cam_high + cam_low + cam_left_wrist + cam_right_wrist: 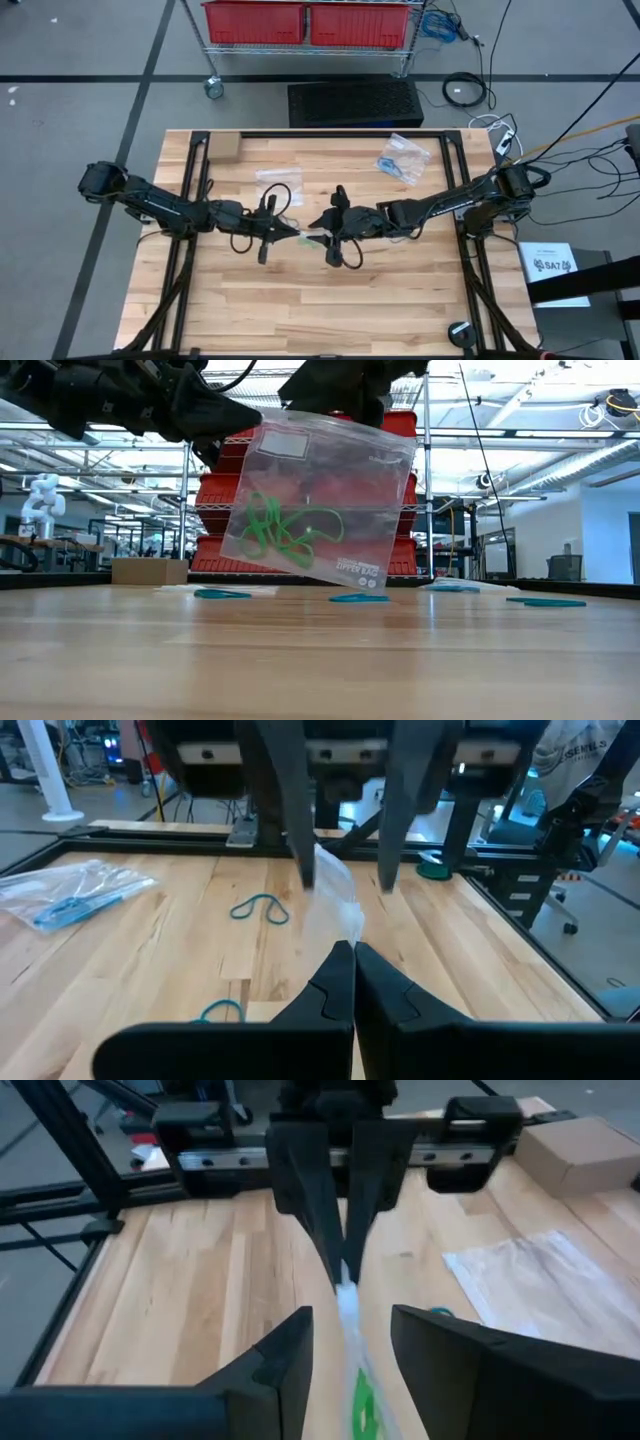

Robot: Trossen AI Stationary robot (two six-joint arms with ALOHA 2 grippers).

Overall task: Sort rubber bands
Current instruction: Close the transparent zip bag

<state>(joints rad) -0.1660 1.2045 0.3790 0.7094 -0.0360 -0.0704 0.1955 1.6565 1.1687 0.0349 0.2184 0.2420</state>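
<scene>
**Zipper bag of green bands held in the air over mid-counter**

The clear zipper bag (320, 500) hangs tilted above the counter (330, 310), with the green rubber bands (285, 530) bunched low inside. The left tool (352, 960) is clamped together on the bag's edge. The right tool (345, 1330) stands apart astride the bag, not gripping. Loose teal bands (360, 598) lie on the counter beyond, and a bag of blue bands (403, 160) sits near the far right corner.

Risk: one-point hold; the bag may swing or slip, spilling green bands among the teal.
</scene>
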